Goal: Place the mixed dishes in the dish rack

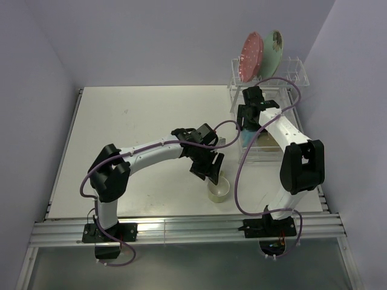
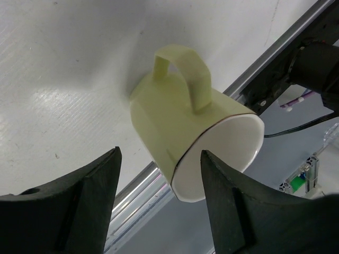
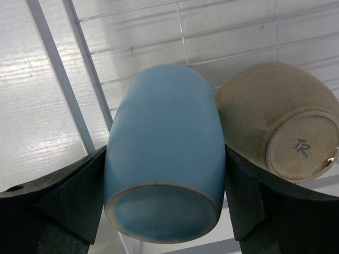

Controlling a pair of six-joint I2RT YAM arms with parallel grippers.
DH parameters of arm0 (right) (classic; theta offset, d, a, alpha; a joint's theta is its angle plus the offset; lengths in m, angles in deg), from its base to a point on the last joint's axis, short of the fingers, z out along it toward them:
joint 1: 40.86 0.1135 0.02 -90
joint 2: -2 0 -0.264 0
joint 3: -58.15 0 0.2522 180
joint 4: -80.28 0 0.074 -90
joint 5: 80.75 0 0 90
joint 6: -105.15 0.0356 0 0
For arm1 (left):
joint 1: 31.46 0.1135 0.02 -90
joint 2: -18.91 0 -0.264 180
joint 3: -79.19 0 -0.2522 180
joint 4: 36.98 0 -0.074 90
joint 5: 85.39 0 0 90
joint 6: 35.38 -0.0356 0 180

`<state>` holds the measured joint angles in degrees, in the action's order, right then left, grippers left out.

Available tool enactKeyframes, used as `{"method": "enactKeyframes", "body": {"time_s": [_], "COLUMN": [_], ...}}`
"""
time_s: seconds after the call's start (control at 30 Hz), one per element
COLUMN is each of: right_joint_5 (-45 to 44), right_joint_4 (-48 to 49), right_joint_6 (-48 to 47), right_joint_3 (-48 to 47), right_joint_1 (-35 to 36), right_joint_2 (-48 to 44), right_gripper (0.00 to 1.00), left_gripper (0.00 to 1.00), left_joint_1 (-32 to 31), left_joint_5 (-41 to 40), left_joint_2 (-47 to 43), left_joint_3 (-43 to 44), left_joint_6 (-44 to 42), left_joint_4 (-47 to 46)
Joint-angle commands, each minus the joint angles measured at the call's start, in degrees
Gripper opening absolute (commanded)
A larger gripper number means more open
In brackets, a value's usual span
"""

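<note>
The pale yellow-green mug (image 1: 219, 190) stands on the table near the front edge. My left gripper (image 1: 211, 171) is open just above it. In the left wrist view the mug (image 2: 180, 121) has its handle up, and its white mouth lies between my spread fingers (image 2: 90, 206). My right gripper (image 1: 249, 123) is shut on the blue mug (image 3: 164, 137), held base-up in the lower basket of the dish rack (image 1: 291, 67). The cream bowl (image 3: 275, 121) lies upside down beside the blue mug. The pink dotted plate (image 1: 251, 55) and the mint-green plate (image 1: 274, 51) stand in the raised holder.
An aluminium rail (image 1: 181, 227) runs along the table's near edge, close in front of the yellow-green mug (image 2: 137, 185). The right arm's base (image 2: 318, 63) stands beside that mug. Lilac walls close in the back and sides. The rack's wire floor (image 3: 228, 32) lies under the blue mug.
</note>
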<state>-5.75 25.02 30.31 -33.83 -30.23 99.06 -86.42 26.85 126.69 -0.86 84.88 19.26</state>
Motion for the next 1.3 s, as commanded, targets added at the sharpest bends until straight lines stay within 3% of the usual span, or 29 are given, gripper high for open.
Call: {"method": "enactKeyframes", "body": {"time_s": [0.0, 0.13, 0.23, 0.27, 0.33, 0.5, 0.67, 0.7, 0.87, 0.93, 1.13, 1.27], "right_joint_5": [-2.1, -2.0, -2.1, -2.2, -2.3, -3.2, -3.9, -4.2, -4.2, -4.4, -5.4, -3.0], "right_joint_4": [2.6, 2.5, 2.2, 2.2, 2.1, 1.3, 0.2, 0.1, -0.6, -1.0, -5.2, -12.5], "right_joint_6": [0.2, 0.4, 0.6, 0.7, 0.7, 0.9, 1.2, 1.4, 1.7, 1.9, 3.0, 5.8], "right_joint_3": [-1.3, -1.3, -1.3, -1.2, -1.2, -1.9, -3.3, -3.4, -4.1, -4.3, -7.6, -13.8], "right_joint_1": [0.3, 0.3, 0.3, 0.3, 0.3, 0.3, 0.4, 0.5, 0.9, 1.0, 2.3, 3.0], "right_joint_2": [0.8, 0.6, 0.2, -0.1, -0.5, -1.2, -2.4, -2.7, -4.5, -5.0, -8.6, -11.8], "right_gripper": [0.07, 0.18, 0.38, 0.50, 0.60, 0.80, 0.87, 0.99, 1.00, 1.00, 1.00, 1.00], "left_gripper": [0.66, 0.59, 0.50, 0.48, 0.42, 0.31, 0.22, 0.21, 0.10, 0.00, 0.00, 0.00], "left_joint_1": [-0.3, -0.3, -0.3, -0.3, -0.3, -0.3, -0.3, -0.3, -0.3, -0.3, 1.2, 6.4], "left_joint_5": [1.0, 1.4, 1.8, 1.9, 1.8, 2.1, 1.8, 1.9, 1.5, 1.1, -0.7, 6.0], "left_joint_2": [0.8, 1.2, 1.6, 1.8, 1.9, 2.3, 2.5, 2.5, 2.2, 1.8, -3.1, -10.2], "left_joint_3": [2.9, 3.3, 3.5, 3.7, 3.7, 3.8, 3.5, 3.6, 3.6, 3.5, 3.8, 2.9], "left_joint_6": [-2.5, -3.2, -3.5, -3.5, -3.7, -4.3, -4.8, -4.8, -4.8, -4.7, -4.7, -2.0], "left_joint_4": [1.9, 2.3, 2.4, 2.5, 2.7, 2.9, 2.9, 3.0, 3.0, 2.9, 3.5, 1.0]}}
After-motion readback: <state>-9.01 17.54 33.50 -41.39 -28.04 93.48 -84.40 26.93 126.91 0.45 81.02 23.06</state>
